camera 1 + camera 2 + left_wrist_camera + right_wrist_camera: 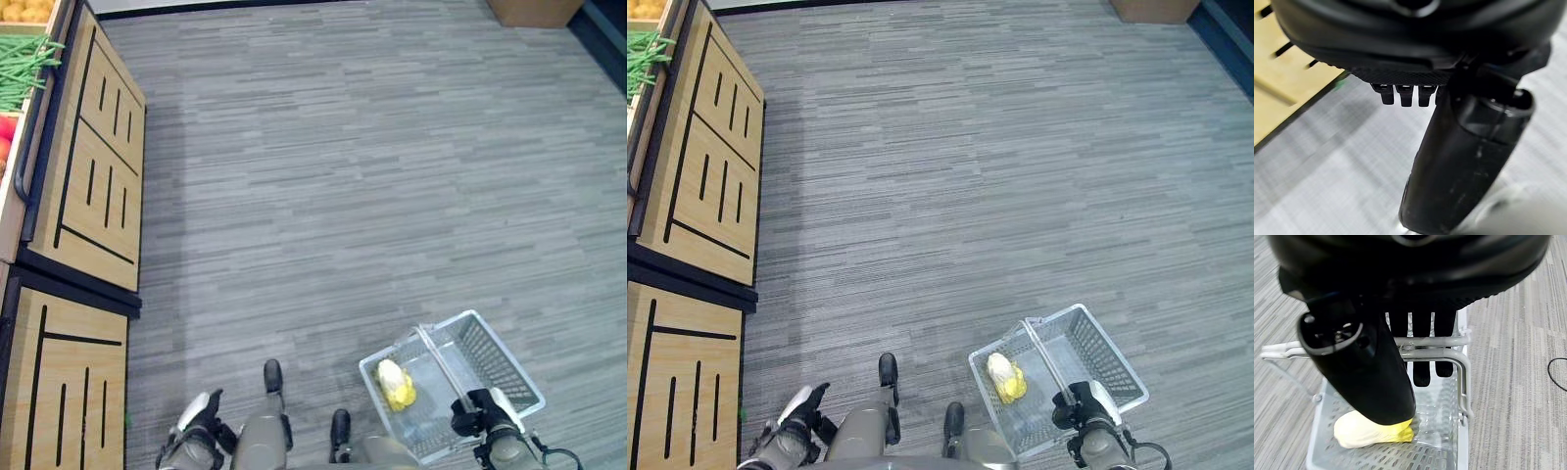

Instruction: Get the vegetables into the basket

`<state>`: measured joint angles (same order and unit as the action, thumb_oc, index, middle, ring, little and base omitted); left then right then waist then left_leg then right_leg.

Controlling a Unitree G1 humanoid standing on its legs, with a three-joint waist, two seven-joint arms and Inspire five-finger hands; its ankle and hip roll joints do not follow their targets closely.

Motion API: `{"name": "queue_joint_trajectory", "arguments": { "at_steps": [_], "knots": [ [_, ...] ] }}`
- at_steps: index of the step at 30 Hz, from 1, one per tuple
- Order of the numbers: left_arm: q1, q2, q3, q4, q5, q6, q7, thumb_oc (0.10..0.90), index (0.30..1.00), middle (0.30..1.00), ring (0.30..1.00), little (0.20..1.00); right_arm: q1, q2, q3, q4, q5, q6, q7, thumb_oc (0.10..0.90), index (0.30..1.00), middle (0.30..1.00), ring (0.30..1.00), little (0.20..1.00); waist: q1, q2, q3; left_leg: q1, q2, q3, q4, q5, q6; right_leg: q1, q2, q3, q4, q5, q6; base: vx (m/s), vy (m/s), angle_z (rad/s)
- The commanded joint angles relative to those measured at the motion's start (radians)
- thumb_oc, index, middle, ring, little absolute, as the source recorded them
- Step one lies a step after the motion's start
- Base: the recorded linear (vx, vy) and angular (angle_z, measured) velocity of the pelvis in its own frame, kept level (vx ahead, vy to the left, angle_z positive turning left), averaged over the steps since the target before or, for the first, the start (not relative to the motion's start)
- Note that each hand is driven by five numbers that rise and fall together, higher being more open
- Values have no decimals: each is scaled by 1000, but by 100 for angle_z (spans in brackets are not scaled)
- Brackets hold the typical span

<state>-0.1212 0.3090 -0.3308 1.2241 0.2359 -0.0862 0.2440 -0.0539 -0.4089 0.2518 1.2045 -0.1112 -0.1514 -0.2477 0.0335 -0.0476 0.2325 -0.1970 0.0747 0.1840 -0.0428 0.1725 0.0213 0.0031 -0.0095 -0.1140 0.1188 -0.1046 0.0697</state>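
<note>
The napa cabbage (396, 384), pale stalk on the far end and yellow on the near end, is lying in the basket (496, 364), on its floor near the left wall. Its long axis runs roughly away from you, leaning a touch leftward at the far end, about parallel to the basket's short side.

The basket is a light grey plastic one and it hangs tilted off your right hand (477, 409), which sits at the near end of the handle (438, 357). In the right wrist view you can see what the head views don't really give you: the fingers (1421, 347) hooked over the two grey handle bars (1431, 346), with the thumb dropping in front of the cabbage so only the cabbage's lower part peeks out beneath it. So that hand is wrapped on the handle, carrying the thing.

Your left hand (199, 415) is down at the lower left over the grey plank floor (372, 176), holding nothing. Its wrist view shows the fingers (1403, 94) as short stubs spread open past the palm, thumb sticking out toward the floor.

Off to the left there's a wooden produce stand (93, 176) with slotted panels. Only the eye views catch its bins: green beans (22, 67) up top, something yellow (25, 10) behind them and something red (5, 137) nearer. A brown box (534, 10) sits at the far right corner.
</note>
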Motion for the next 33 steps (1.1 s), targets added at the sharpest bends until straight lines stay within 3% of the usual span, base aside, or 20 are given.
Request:
{"name": "queue_joint_trajectory", "arguments": {
  "at_steps": [1,7,8,9,11,13,17,18,20,24,25,30,33],
  "knots": [
    [6,45,41,-8,-29,-4,47,900,1000,1000,1000,1000,-15,-53,-18,-65,7,-25,-47,400,300,300,300,300,24,-68,-5,-104,8,13,183,-107,-52,-12,-178,35,1,91,101,108,145,-2],
    [6,57,47,3,-24,2,45,900,1000,1000,1000,1000,-28,-38,-7,-60,5,-23,-42,400,300,300,300,300,32,-90,-10,-82,-20,15,169,-141,-23,-43,-190,53,56,199,128,86,88,-2],
    [8,56,48,5,-24,1,44,900,1000,1000,1000,1000,-30,-37,-6,-46,7,-23,-41,400,300,300,300,300,35,-88,-12,-67,-22,13,157,-145,-15,-57,-191,55,91,211,130,134,176,-3],
    [25,56,54,6,-26,2,36,900,1000,1000,1000,1000,-36,-29,4,-50,-1,-22,-36,400,300,300,300,300,41,-78,-7,-12,-30,7,124,-156,9,-101,-191,42,242,270,135,142,185,-4],
    [29,56,54,3,-26,2,32,900,1000,1000,1000,1000,-40,-27,11,-51,-5,-21,-33,400,300,300,300,300,42,-69,-8,7,-31,3,113,-159,15,-118,-182,41,283,286,136,118,123,-5],
    [29,58,62,19,-34,3,34,900,1000,1000,1000,1000,-52,-26,20,-58,-7,-26,-32,400,300,300,300,300,27,-47,5,63,-37,-15,83,-164,20,-199,-159,52,331,285,116,162,86,15],
    [14,55,68,26,-58,-1,42,900,1000,1000,1000,1000,-67,-35,30,-81,-3,-33,-37,400,300,300,300,300,-3,-37,41,103,-44,-72,90,-184,6,-282,-135,69,250,197,91,212,-74,49],
    [8,47,72,35,-65,-6,40,900,1000,1000,1000,1000,-71,-43,29,-93,0,-33,-37,400,300,300,300,300,-33,-42,48,135,-62,-127,98,-218,-16,-330,-141,137,49,222,109,402,-253,89],
    [14,39,79,45,-63,-9,36,900,1000,1000,1000,1000,-58,-54,19,-95,-9,-26,-30,400,300,300,300,300,-54,-46,46,178,-71,-190,117,-259,-31,-342,-149,184,-42,270,129,453,-271,137],
    [34,29,90,48,-74,-7,33,900,1000,1000,1000,1000,-53,-55,12,-61,-15,-23,-28,400,300,300,300,300,-48,-55,31,201,-75,-219,138,-282,-42,-306,-159,130,-30,270,123,258,-231,103],
    [41,23,98,63,-75,-3,35,900,1000,1000,1000,1000,-54,-58,17,-48,-22,-21,-23,400,300,300,300,300,-44,-56,14,218,-55,-236,135,-281,-57,-282,-137,116,-25,259,108,219,-310,53],
    [61,1,102,81,-84,4,33,900,1000,1000,1000,1000,-39,-78,9,-25,-15,-27,-24,400,300,300,300,300,-39,-32,-14,212,16,-307,131,-209,-104,-246,-88,50,-4,194,59,169,-310,57],
    [53,-2,102,85,-91,6,35,900,1000,1000,1000,1000,-33,-89,6,-15,-13,-27,-22,400,300,300,300,300,-36,-25,-13,188,32,-308,137,-166,-120,-226,-86,12,-25,180,43,91,-238,63]
  ]
}}
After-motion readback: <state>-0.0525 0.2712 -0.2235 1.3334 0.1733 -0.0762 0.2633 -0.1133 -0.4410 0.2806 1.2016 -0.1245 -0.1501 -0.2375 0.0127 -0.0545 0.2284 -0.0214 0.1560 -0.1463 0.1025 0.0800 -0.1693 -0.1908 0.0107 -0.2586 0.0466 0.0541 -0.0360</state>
